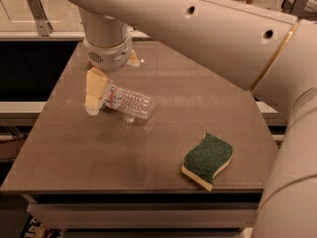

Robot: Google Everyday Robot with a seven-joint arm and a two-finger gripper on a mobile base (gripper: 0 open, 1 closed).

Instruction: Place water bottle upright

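Your gripper sits at the neck of the lying clear ribbed water bottle, and you cannot tell its grip. A wavy green sponge lies well apart on the brown tabletop.

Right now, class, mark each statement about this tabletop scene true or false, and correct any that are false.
1. The water bottle lies on its side on the table. True.
2. The green sponge sits near the table's front edge. True.
3. The gripper is over the sponge. False: it is down at the bottle's neck end, well away from the sponge.
4. The sponge touches the bottle. False: a stretch of bare table separates them.
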